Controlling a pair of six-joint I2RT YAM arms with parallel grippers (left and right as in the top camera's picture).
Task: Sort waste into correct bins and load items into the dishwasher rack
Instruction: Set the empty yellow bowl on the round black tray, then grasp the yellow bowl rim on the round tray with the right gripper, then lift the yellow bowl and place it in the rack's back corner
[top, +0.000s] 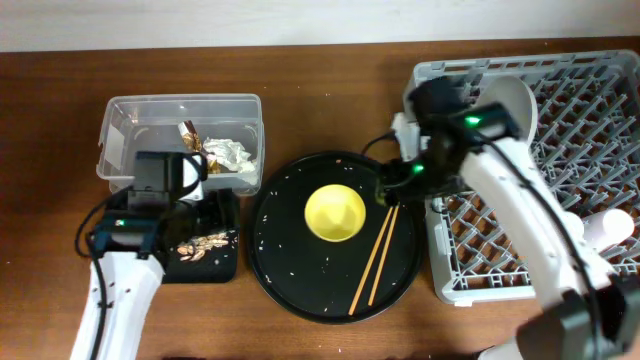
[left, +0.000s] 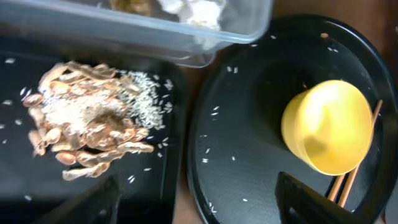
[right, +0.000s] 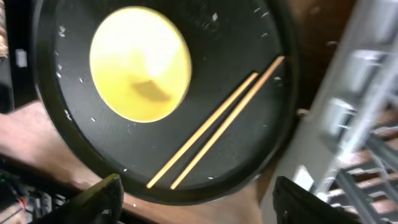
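Note:
A yellow bowl (top: 335, 213) and a pair of wooden chopsticks (top: 378, 255) lie on the large round black tray (top: 290, 290). The clear box (top: 180, 110) holds a gold-brown wrapper (top: 190, 135) and white tissue (top: 228, 152). The small black tray (top: 222, 265) holds brown food scraps (left: 87, 140) and rice grains. The grey rack (top: 590, 120) holds the pale plate (top: 515, 95) and a pale cup (top: 610, 228). My left gripper (left: 199, 208) is open and empty between the two trays. My right gripper (right: 199, 202) is open and empty above the round tray's right edge, beside the chopsticks (right: 217, 124).
The round tray (left: 249, 124) carries scattered rice grains. The rack wall (right: 367, 124) stands close to the right of the round tray. The clear box (left: 155, 37) touches the far edge of the small black tray (left: 18, 74). The table is brown wood.

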